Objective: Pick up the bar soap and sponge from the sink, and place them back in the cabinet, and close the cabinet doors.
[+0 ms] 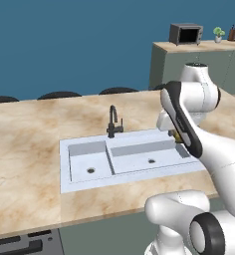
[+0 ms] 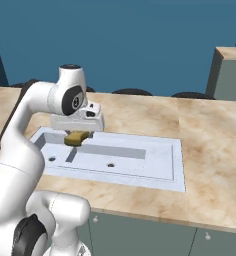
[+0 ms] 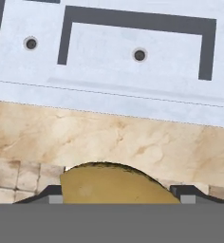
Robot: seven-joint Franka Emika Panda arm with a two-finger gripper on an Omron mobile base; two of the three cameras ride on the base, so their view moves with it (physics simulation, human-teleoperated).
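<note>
Where faucet stands: sink, counter.

No readable text, labels, brands or numbers on anything.

**Marble counter with the sink set in**

We see a beige, veined counter running wide across both base views. Set into it is the pale grey-white sink, with a small basin beside a longer one, each with a drain hole. A thin black faucet rises at its far rim.
</note>
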